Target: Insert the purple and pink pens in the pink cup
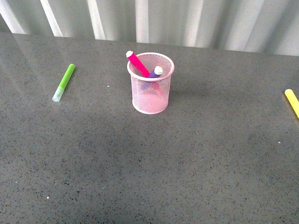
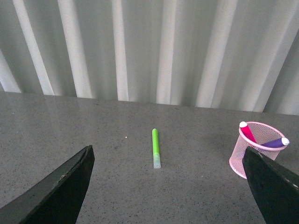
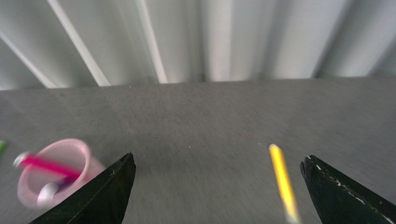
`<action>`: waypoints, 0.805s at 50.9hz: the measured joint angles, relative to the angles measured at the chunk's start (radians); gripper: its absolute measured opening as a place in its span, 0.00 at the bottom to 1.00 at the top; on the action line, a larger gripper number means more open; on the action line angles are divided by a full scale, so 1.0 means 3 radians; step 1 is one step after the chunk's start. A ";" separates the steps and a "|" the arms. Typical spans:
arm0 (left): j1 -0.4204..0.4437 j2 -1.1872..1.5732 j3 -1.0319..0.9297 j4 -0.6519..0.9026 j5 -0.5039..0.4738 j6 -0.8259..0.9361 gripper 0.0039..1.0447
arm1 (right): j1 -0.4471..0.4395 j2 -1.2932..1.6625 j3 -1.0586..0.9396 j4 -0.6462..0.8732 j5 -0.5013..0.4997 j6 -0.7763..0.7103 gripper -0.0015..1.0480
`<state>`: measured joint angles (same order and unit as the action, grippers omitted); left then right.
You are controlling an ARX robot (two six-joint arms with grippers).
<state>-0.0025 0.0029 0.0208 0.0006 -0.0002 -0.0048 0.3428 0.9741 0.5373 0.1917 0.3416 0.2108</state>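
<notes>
The pink cup [image 1: 150,84] stands upright mid-table. The pink pen [image 1: 137,63] and the purple pen [image 1: 154,73] lean inside it, caps above the rim. The cup also shows in the left wrist view [image 2: 258,149] and, blurred, in the right wrist view [image 3: 58,171], with both pens in it. Neither arm shows in the front view. My left gripper [image 2: 170,186] is open and empty, well back from the cup. My right gripper [image 3: 217,193] is open and empty, with the cup off to one side of it.
A lime green marker [image 1: 64,82] lies on the grey table left of the cup; it also shows in the left wrist view [image 2: 155,148]. A yellow marker [image 1: 292,102] lies at the right edge, and shows in the right wrist view [image 3: 283,183]. A corrugated wall [image 1: 149,21] runs behind the table.
</notes>
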 joint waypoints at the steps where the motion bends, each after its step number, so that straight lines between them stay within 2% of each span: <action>1: 0.0000 0.0000 0.0000 0.0000 0.0000 0.0000 0.94 | 0.0001 -0.0022 0.0004 0.0001 0.0000 0.0000 0.93; 3: 0.0000 0.0001 0.0000 0.0000 0.0000 0.0000 0.94 | -0.0001 -0.0022 -0.0034 0.0123 -0.0003 -0.0053 0.91; 7: 0.0000 0.0000 0.0000 0.0000 0.0000 0.0000 0.94 | -0.0084 -0.0027 -0.0402 0.0932 -0.0150 -0.0387 0.77; 8: 0.0000 -0.0001 0.0000 0.0000 0.0000 0.0000 0.94 | -0.0090 -0.0029 -0.0425 0.0966 -0.0160 -0.0402 0.76; 11: 0.0000 0.0005 0.0000 0.0000 -0.0011 0.0000 0.94 | -0.0184 -0.0136 -0.0664 0.1231 -0.0251 -0.0542 0.66; 13: 0.0000 0.0004 0.0000 0.0000 -0.0008 0.0000 0.94 | -0.0242 -0.0226 -0.0748 0.1270 -0.0287 -0.0585 0.60; 17: 0.0000 -0.0004 0.0000 0.0000 0.0000 0.0000 0.94 | -0.0409 -0.0483 -0.0963 0.1292 -0.0425 -0.0654 0.40; 28: 0.0000 -0.0005 0.0000 0.0000 -0.0001 0.0001 0.94 | -0.0624 -0.0834 -0.1268 0.1225 -0.0662 -0.0689 0.06; 38: 0.0000 -0.0005 0.0000 0.0000 0.0000 0.0001 0.94 | -0.0797 -0.1193 -0.1469 0.1061 -0.0802 -0.0701 0.03; 41: 0.0000 -0.0005 0.0000 0.0000 -0.0001 0.0001 0.94 | -0.0949 -0.1298 -0.1511 0.0992 -0.1053 -0.0701 0.03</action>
<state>-0.0025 0.0013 0.0208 0.0006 -0.0006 -0.0044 0.0582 0.5846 0.0841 0.4892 0.0257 0.0006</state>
